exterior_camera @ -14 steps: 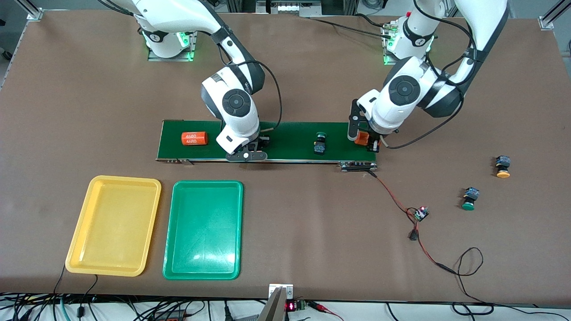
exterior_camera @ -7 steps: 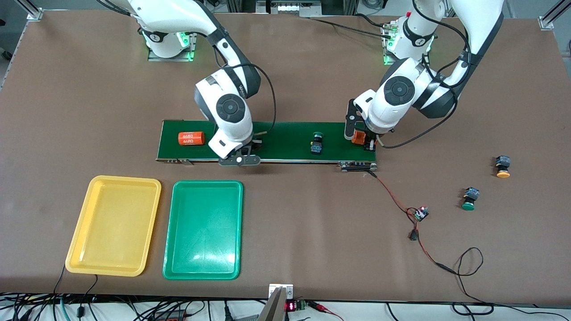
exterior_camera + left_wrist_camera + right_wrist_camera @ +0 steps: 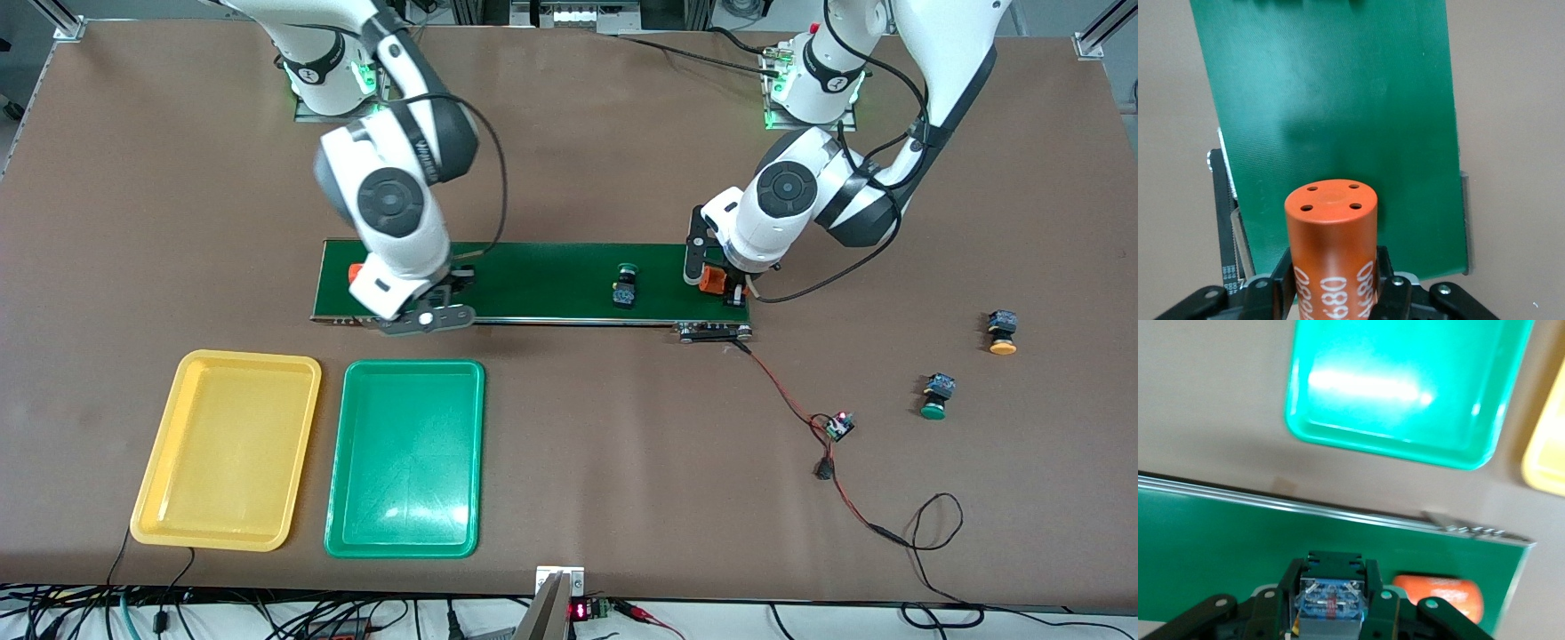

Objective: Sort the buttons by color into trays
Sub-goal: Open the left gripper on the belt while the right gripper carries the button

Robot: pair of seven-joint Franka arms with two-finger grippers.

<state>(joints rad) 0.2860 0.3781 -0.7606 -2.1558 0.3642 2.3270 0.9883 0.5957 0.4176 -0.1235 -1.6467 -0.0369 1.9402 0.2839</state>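
- Buttons, front view: one green-capped button [image 3: 626,286] lies on the conveyor belt [image 3: 551,283], between the two arms. Another green button [image 3: 935,396] and a yellow-orange button [image 3: 1002,332] sit on the bare table toward the left arm's end, well apart from the belt, the green one nearer the front camera.
- Same view: the yellow tray [image 3: 228,449] and green tray [image 3: 406,458] lie side by side, nearer the front camera than the belt, toward the right arm's end. Neither has a button in it.
- Same view: the right gripper [image 3: 425,317] hangs over the belt's near edge, just above the green tray's end of it. An orange cylinder [image 3: 356,273] peeks out beside that arm's wrist on the belt.
- Same view: the left gripper [image 3: 725,286] is over the belt's end nearest the left arm, with something orange in it.
- Left wrist view: there it is, the held cylinder [image 3: 1331,250], printed "4680", pinched between the left gripper's fingers [image 3: 1395,290], belt below it.
- Right wrist view: the right gripper's jaws are clamped on a held button [image 3: 1331,597], its black-and-blue body showing, cap hidden. Below are the belt, the lying cylinder and the green tray, with a corner of the yellow one.
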